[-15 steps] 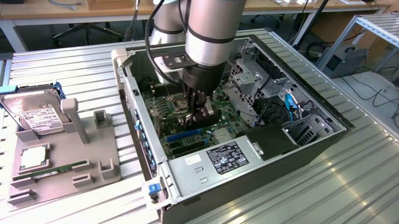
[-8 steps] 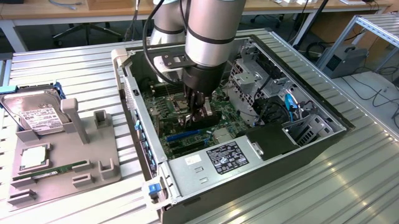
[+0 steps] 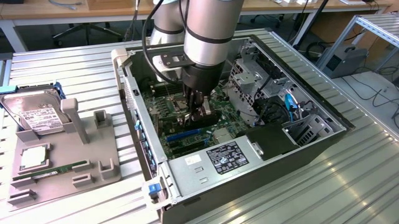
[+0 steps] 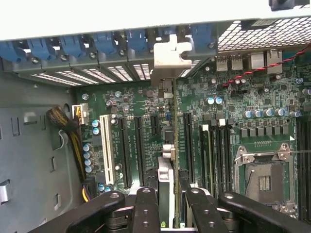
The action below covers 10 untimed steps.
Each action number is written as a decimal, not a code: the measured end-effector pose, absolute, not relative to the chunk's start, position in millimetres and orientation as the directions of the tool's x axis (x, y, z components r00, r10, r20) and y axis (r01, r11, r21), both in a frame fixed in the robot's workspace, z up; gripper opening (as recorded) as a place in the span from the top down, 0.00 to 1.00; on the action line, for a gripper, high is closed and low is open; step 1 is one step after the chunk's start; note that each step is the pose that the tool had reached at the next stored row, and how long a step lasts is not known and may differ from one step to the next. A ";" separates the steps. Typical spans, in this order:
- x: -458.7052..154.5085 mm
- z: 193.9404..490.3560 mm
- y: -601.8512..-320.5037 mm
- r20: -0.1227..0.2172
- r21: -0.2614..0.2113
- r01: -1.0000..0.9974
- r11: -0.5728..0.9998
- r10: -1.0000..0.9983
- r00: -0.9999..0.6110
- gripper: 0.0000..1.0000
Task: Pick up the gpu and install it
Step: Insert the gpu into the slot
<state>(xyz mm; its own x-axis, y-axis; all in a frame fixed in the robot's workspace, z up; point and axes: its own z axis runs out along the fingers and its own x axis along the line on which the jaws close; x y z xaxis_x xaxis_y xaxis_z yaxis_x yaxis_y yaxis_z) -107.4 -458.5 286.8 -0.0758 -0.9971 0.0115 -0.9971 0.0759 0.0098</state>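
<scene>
The claw (image 4: 167, 204) grips the gpu (image 4: 166, 160) edge-on above the motherboard (image 4: 233, 102); installation is underway, and seating likely calls for straight downward pressure into the slot.

Gpu (image 4: 167, 145) stands edge-on over the motherboard (image 4: 233, 107), bracket up.

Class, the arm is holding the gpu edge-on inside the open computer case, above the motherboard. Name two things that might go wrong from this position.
1. The gpu hangs between the gripper fingers over a row of closely spaced slots; a small sideways error might press it down beside its slot.
2. Its silver bracket sits close to the blue clips on the case rear wall; if misaligned, it might catch there and tilt the card.
</scene>
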 end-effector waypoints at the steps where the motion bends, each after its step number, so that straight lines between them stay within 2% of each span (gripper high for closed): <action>1: -107.8 286.7 -458.3 0.011 0.010 -0.997 0.076 -0.997 -0.076 0.73; 10: -108.8 286.1 -457.8 0.011 0.010 -0.999 0.034 -0.999 -0.034 0.73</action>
<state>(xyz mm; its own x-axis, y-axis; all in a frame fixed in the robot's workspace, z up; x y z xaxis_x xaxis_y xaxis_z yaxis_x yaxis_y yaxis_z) -108.8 -457.8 286.1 -0.0343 -0.9993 0.0115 -0.9994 0.0344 0.0096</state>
